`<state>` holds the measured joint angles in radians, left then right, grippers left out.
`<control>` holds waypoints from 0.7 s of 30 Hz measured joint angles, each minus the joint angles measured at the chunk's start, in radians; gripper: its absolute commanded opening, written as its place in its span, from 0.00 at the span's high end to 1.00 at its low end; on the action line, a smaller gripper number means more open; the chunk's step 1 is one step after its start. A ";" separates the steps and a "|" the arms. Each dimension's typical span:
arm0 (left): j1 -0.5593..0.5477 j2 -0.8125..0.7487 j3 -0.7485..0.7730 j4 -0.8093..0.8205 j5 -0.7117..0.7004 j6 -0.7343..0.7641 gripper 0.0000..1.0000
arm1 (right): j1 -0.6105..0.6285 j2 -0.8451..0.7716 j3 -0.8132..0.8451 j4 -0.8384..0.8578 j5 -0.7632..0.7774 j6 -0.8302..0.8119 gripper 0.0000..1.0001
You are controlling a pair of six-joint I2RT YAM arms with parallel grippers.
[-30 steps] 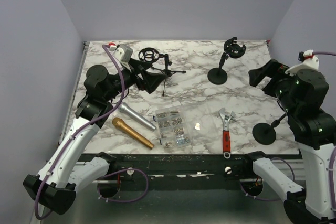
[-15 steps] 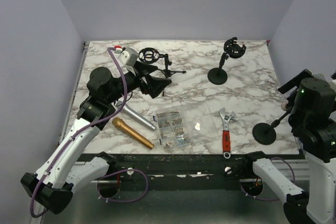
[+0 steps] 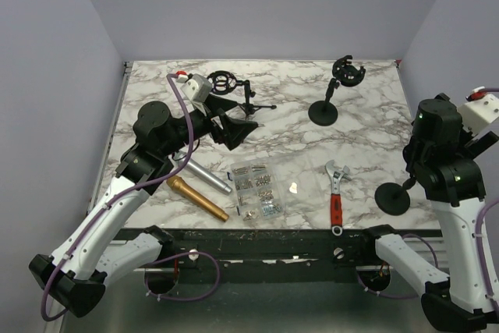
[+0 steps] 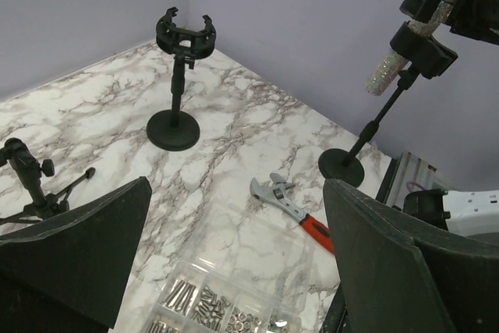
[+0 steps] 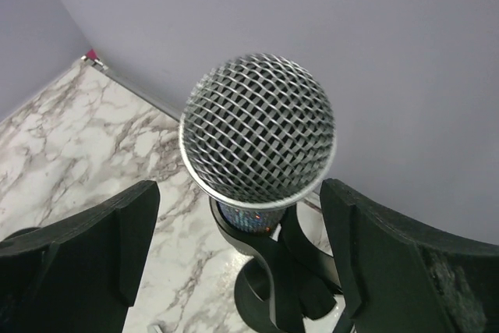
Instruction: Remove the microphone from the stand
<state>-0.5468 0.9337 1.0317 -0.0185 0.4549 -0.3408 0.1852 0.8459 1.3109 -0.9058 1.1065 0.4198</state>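
Right pincer [image 5: 238,193] wide astride microphone [image 5: 257,126]

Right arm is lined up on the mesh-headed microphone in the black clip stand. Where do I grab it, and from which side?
Take the glittery barrel just below the round silver mesh head, above the black clip, coming from the head end. The open right gripper straddles the head; the ball would probably slip, while the straight barrel suits parallel fingers.
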 measured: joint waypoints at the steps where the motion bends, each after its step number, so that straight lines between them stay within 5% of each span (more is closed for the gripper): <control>1: -0.002 0.000 0.000 -0.001 0.000 0.001 0.04 | 0.000 0.006 -0.005 0.022 0.008 -0.006 0.11; 10: -0.005 0.000 0.000 -0.023 -0.013 0.016 0.04 | 0.000 -0.003 -0.138 0.174 0.069 -0.056 0.19; 21: -0.014 0.002 0.000 -0.028 -0.013 0.016 0.04 | 0.000 -0.066 -0.254 0.382 0.133 -0.177 0.77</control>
<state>-0.5606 0.9352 1.0317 -0.0463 0.4419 -0.3252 0.1852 0.7795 1.0565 -0.5240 1.2396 0.2428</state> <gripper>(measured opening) 0.954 0.417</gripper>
